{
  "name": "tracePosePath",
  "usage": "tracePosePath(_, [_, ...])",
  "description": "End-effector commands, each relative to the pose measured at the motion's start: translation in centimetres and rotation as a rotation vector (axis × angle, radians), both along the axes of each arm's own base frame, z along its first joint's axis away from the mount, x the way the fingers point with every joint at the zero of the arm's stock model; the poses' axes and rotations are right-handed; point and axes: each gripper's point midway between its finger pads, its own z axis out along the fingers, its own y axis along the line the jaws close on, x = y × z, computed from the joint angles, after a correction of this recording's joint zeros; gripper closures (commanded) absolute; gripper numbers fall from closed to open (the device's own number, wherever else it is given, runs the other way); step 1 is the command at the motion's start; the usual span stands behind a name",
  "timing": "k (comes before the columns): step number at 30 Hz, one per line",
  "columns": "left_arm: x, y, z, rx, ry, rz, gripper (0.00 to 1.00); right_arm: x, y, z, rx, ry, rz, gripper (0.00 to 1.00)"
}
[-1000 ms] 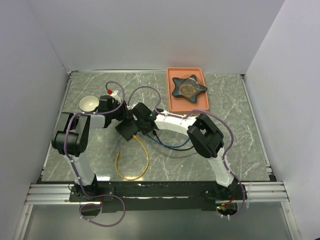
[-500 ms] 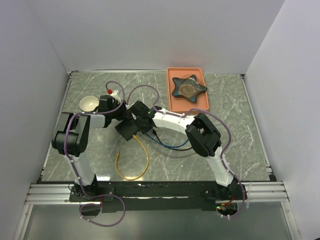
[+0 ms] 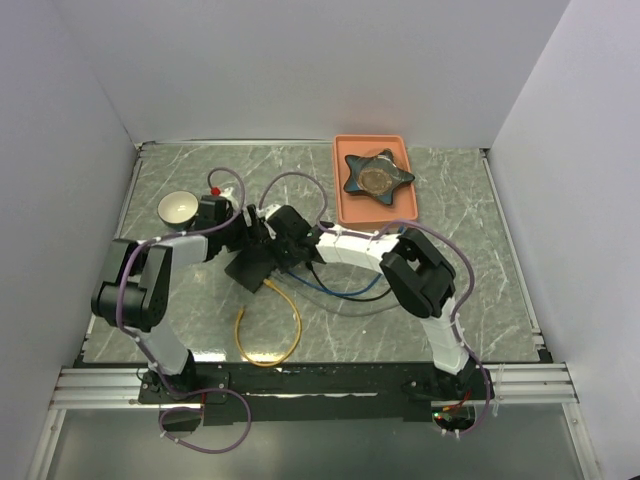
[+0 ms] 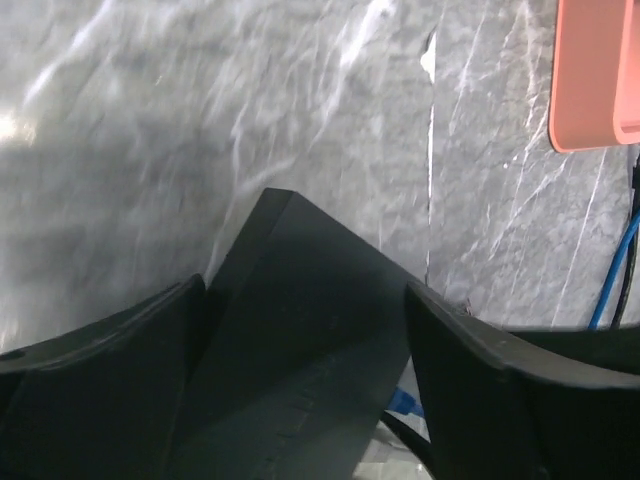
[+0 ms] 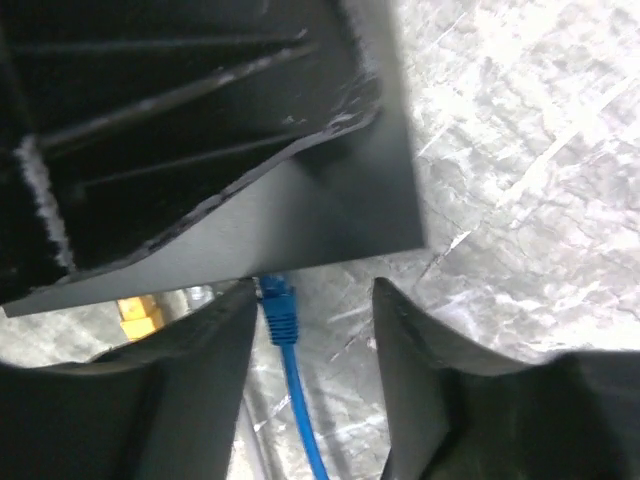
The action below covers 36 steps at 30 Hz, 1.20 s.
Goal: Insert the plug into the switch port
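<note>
Grey, marble-patterned surface (image 3: 180, 170), glossy in places, with plain white walls on three sides.

Containers: an orange rectangular tray (image 3: 375, 212) with rounded corners sits at the back, just right of centre, and holds one dark star-shaped object (image 3: 377, 176) with a round brownish centre. A small pale bowl (image 3: 176, 207) stands far left; I cannot tell its contents.

Materials/shapes: the black box (image 3: 255, 268) is flat, matte and sharp-cornered. It sits mid-surface between the two arms and looks tilted in the top view. A yellow cable (image 3: 298, 322) loops on the surface near the box. A blue cable (image 5: 300, 420) runs away toward the right arm.

Left claw (image 4: 305, 290): open, with the black box between its spread fingers but not gripped, with a box corner pointing away from the wrist camera.

Right claw (image 5: 315, 290): released, fingers spread. The blue plug (image 5: 277, 303), ribbed at its boot, lies in the gap just beside one finger and clear of the other. Its tip meets the lower edge of the box. The sockets along that edge are in shadow, so I cannot tell whether the plug is seated. A yellow plug (image 5: 140, 315) shows under the same edge, off to the side of the claw.
</note>
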Motion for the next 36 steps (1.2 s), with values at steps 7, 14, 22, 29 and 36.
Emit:
tracePosePath(7, [-2.4, 1.2, 6.1, -0.025, -0.098, 0.126, 0.01, 2.1, 0.3, 11.1, 0.222, -0.222, -0.049, 0.06])
tracePosePath(14, [-4.0, 2.2, 13.4, -0.083, -0.343, 0.17, 0.04, 1.9, -1.5, 13.1, 0.226, -0.276, -0.09, 0.01])
tracePosePath(22, [-7.5, 3.6, 21.6, -0.21, -0.628, 0.231, 0.04, 2.4, -3.9, 13.0, 0.202, -0.305, -0.167, 0.01])
tracePosePath(29, [-9.7, 5.3, 24.6, -0.247, -0.744, 0.302, 0.04, 3.1, -6.2, 10.9, 0.156, -0.258, -0.242, 0.03])
tracePosePath(36, [-9.3, 5.2, 23.8, -0.229, -0.717, 0.299, 0.04, 3.0, -7.2, 6.8, 0.072, -0.176, -0.265, 0.12])
